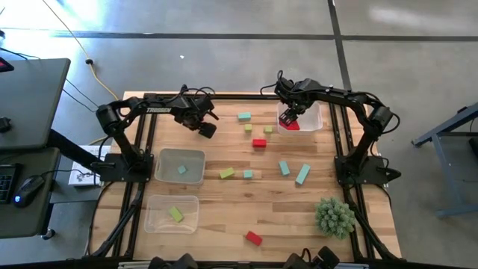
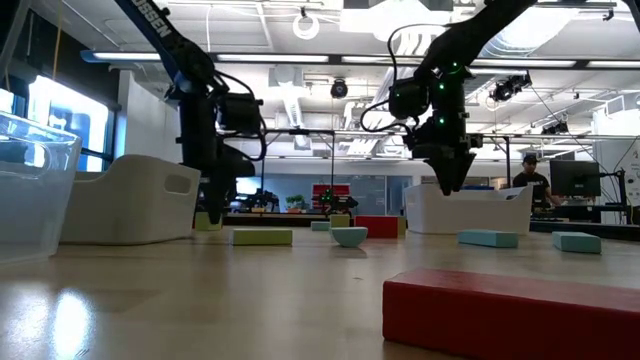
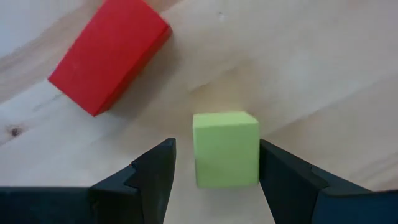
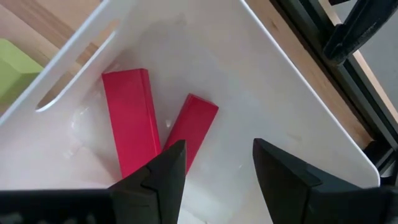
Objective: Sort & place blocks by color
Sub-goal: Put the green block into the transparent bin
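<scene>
My left gripper [image 1: 208,128] [image 3: 214,174] is open, low over the far left of the table. In its wrist view a yellow-green cube [image 3: 225,148] shows between the fingers, with a red block [image 3: 109,56] beyond it. From above the gripper stands apart from that cube [image 1: 248,128]. My right gripper [image 1: 289,116] [image 4: 217,165] is open and holds nothing. It hangs over the white tray [image 1: 308,119] at the far right, where two red bars [image 4: 130,118] [image 4: 193,127] lie flat. Other blocks lie loose on the table: teal [image 1: 244,116], red [image 1: 259,142], yellow-green [image 1: 227,172].
A grey tray [image 1: 196,158] near the left arm holds a teal cube [image 1: 181,169]. A nearer clear tray [image 1: 153,203] holds a yellow-green block [image 1: 175,214]. Teal blocks [image 1: 284,168] [image 1: 302,174] lie mid-table, and a red block [image 1: 253,237] lies near the front edge. The spiky plant ball [image 1: 334,217] sits near right.
</scene>
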Controlling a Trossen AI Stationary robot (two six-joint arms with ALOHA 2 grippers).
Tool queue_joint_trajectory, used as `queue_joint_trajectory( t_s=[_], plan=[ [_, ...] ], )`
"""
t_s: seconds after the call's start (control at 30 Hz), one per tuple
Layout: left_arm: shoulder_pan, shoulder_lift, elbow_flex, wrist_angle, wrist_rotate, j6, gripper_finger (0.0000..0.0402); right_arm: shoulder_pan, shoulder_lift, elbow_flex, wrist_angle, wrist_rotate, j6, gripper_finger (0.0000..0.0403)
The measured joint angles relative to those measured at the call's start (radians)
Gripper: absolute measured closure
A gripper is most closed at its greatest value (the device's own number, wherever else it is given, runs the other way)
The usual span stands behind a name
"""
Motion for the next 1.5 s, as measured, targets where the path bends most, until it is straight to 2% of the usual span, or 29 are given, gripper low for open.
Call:
queue_joint_trajectory(
  t_s=[0.2,0.47,0.57,0.67,0.87,1.1,1.33,1.5],
  plan=[
    [0.001,0.004,0.000,0.005,-0.013,0.029,0.0212,0.000,0.000,0.000,0.000,0.000,0.006,0.0229],
    [0.005,0.002,0.000,-0.002,-0.016,0.121,0.0288,0.000,0.000,0.000,0.000,0.000,0.011,0.0229],
    [0.005,0.002,0.001,-0.001,-0.007,0.158,0.0296,0.000,0.000,0.000,0.000,-0.004,0.011,0.0229],
    [0.006,-0.001,0.001,-0.002,0.052,0.162,0.0296,0.000,0.000,0.000,0.000,-0.022,0.011,0.0229],
    [0.005,-0.033,0.000,-0.005,0.218,0.178,0.0293,0.015,0.000,0.000,0.000,-0.137,0.038,0.0240],
    [0.005,-0.128,0.000,0.003,0.356,0.203,0.0295,0.049,-0.024,0.000,-0.009,-0.245,0.087,0.0258],
    [0.003,-0.265,0.000,0.035,0.498,0.188,0.0290,0.099,-0.128,0.000,0.010,-0.287,0.190,0.0259],
    [-0.002,-0.346,0.000,0.119,0.625,0.137,0.0291,0.151,-0.221,0.000,0.100,-0.334,0.273,0.0259]
  ],
)
